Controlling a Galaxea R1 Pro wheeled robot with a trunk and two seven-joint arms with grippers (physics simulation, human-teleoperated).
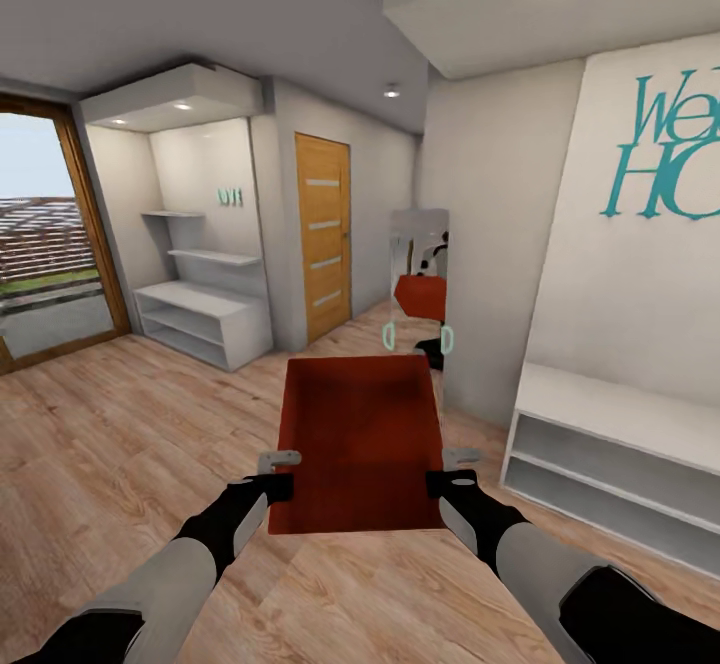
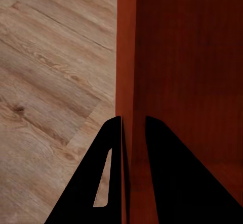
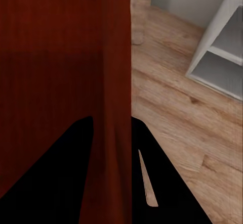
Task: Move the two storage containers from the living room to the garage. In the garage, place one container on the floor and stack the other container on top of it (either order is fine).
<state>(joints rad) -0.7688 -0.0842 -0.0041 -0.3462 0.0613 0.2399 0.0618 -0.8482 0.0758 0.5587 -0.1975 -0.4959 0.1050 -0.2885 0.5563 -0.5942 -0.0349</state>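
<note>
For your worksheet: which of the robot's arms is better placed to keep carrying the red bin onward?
Neither alone: left gripper and right gripper each clamp an opposite wall of the storage container; both must carry.

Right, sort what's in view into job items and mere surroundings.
Job items:
- storage container, carried over the wood floor
- left end effector clamped on its left wall
- right end effector clamped on its right wall

Surroundings:
- wooden door
- white shelf unit
- low white bench shelf
- mirror
- teal wall lettering

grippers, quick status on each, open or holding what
Left gripper: shut on the left wall of the red bin.
Right gripper: shut on the bin's right wall.
</note>
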